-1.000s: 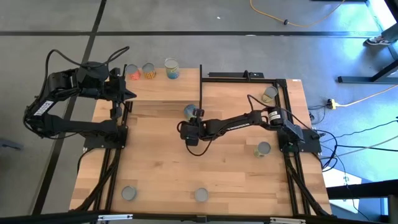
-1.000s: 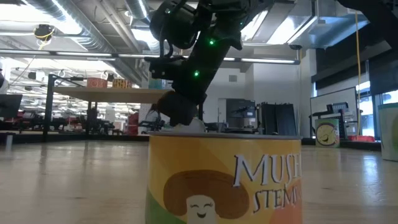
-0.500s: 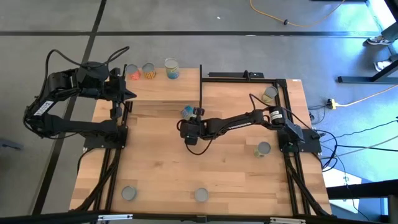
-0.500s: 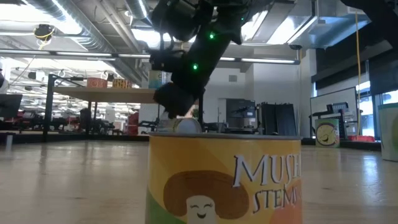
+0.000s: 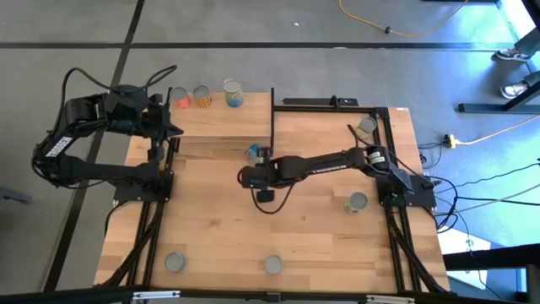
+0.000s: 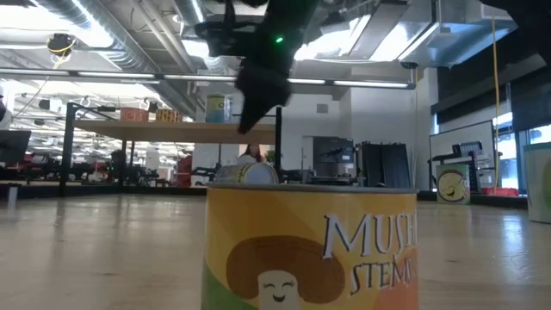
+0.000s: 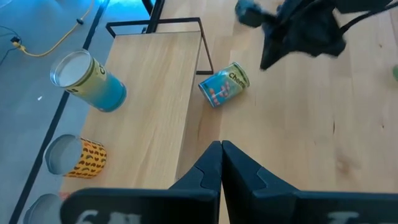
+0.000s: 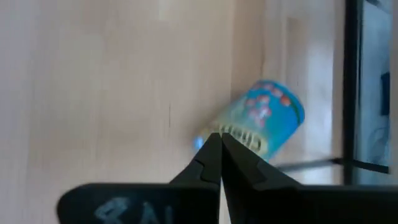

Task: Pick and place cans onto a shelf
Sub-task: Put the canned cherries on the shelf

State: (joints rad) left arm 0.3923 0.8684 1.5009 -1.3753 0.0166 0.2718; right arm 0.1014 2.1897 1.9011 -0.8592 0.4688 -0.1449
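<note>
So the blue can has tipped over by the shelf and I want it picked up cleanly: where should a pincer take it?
Blue can lies on its side beside the shelf. Probably come from above and close across the round wall at mid-length, avoiding the ends.

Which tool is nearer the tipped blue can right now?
Right. The right tool, shut and empty, sits just beside the blue can, which lies on its side by the shelf. The left tool, also shut, waits at the shelf's far end.

The mushroom can (image 6: 310,250) runs off the low view's bottom edge.
</note>
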